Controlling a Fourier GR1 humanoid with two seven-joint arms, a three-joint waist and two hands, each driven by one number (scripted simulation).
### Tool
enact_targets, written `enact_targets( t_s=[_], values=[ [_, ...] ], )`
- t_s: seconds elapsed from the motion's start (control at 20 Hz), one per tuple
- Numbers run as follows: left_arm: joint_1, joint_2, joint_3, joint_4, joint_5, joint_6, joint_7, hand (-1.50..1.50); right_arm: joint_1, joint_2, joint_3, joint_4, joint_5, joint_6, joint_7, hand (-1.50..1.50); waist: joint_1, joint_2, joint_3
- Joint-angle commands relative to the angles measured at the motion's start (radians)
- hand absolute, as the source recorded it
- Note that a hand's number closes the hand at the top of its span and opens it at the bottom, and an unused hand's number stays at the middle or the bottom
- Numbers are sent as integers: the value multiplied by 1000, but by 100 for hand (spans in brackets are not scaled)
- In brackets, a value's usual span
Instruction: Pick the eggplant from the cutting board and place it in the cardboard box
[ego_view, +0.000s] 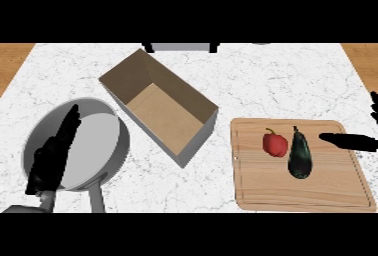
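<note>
My right hand (348, 141) comes in from the right edge, low over the cutting board (303, 195), fingers straight & stretched toward the eggplant (300, 156); tips near it, not touching, nothing held. My left hand (53, 152) sits at the left, open, fingers straight & pointing up-right, lying across a grey pan (103, 145) w/ its handle running toward the bottom edge.

Room to move: board's left edge sits just right of the cardboard box (161, 105); a strip of bare marble counter (280, 80) runs between them. Box is open-topped, set at a diagonal, its long walls going from upper left to lower right, near corner pointing down toward the board's left side. Counter above the board & right of the box is bare marble, w/ wood showing at both top corners. Pan's rim is close to the box's left wall; can't tell if they touch.

Eggplant lies on the board's upper middle, long axis nearly vertical in the head view, stem end pointing away from me, fat end toward me, tilted slightly. A red pepper (275, 144) lies just left of it, stem up; the two are v. close, possibly touching.
</note>
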Motion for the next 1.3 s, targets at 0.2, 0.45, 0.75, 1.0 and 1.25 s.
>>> enact_targets(
  t_s=[0.2,0.45,0.75,1.0,1.25],
  values=[
    [16,-2,5,11,0,-15,-14,0,-23,-209,162,-89,-60,483,307,-150,8,-2,-2],
    [76,-16,-23,-85,-39,10,10,0,-113,-195,163,-108,-166,642,485,-150,17,-2,2],
    [48,-32,43,12,-40,-51,-41,0,-129,-67,184,-163,-100,609,660,-150,4,0,2],
    [38,-72,30,-82,-109,-17,59,0,-179,13,180,-145,-22,604,730,-150,6,-1,2],
    [56,-75,84,-2,-77,-92,-22,0,-122,5,163,-195,-18,660,791,-150,2,-1,2]
  ],
)
